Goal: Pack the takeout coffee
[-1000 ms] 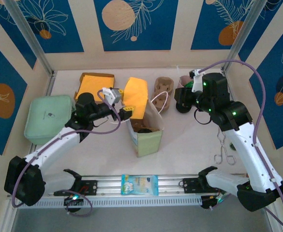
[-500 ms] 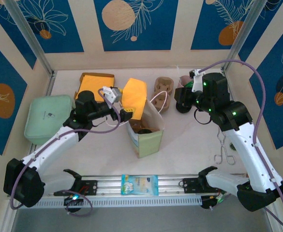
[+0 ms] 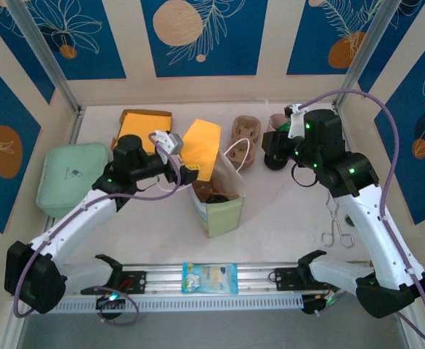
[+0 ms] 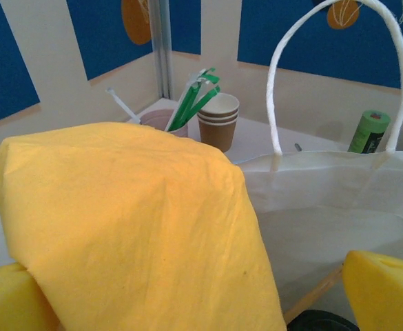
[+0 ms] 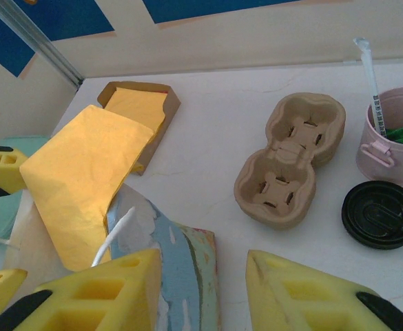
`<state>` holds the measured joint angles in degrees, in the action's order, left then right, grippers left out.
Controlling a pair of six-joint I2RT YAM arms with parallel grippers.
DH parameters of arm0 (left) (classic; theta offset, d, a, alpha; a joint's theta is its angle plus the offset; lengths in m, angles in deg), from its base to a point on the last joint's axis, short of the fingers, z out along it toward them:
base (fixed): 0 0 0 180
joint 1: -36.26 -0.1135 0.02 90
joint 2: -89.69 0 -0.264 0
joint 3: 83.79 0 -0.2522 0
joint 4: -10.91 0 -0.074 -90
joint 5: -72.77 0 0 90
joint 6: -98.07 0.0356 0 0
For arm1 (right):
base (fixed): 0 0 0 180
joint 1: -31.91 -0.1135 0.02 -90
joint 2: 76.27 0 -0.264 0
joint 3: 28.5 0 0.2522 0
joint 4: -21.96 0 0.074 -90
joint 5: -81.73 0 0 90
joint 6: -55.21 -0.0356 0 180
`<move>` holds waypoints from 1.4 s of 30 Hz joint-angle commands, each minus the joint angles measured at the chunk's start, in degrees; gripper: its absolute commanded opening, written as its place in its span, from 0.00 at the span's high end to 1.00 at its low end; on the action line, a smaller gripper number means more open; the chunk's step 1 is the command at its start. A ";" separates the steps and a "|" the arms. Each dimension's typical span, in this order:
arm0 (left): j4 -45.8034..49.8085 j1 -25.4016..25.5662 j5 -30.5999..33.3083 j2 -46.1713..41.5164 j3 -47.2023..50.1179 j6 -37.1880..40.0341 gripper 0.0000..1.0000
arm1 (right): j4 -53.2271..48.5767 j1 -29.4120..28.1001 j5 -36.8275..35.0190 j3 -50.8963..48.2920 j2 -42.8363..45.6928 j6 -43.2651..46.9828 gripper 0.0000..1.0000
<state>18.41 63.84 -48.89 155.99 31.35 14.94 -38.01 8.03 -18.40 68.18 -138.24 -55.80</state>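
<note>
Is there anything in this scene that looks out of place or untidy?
Yes. A yellow paper sheet lies across the rim of the paper bag and sticks out beyond it instead of sitting inside. Also, a loose black lid lies flat on the table beside the pink cup, not fitted on any cup.

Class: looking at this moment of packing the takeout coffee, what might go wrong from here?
1. The yellow paper lies draped over the rim of the paper bag, with the left tool open around it; it may slide off outside.
2. Nothing holds the bag, so a nudge from that tool might tip it, with the dark-lidded cup inside.
3. The right tool hangs open near the loose black lid and pink cup; it might knock them.
</note>
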 commanded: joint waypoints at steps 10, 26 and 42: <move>14.12 0.65 3.49 -1.99 -4.90 6.13 0.00 | 1.10 0.41 -0.16 1.62 0.76 -0.53 0.62; 6.55 1.44 8.90 -4.32 -1.12 8.63 0.00 | 0.44 0.76 1.61 3.33 -1.09 -0.88 0.53; 3.53 1.67 6.38 -2.86 -2.08 6.20 0.00 | -0.98 1.20 12.34 6.83 -7.42 -0.70 0.39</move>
<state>23.57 64.82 -42.24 154.37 29.65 21.87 -38.25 8.93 -9.84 73.05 -145.17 -56.46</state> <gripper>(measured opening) 0.999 0.605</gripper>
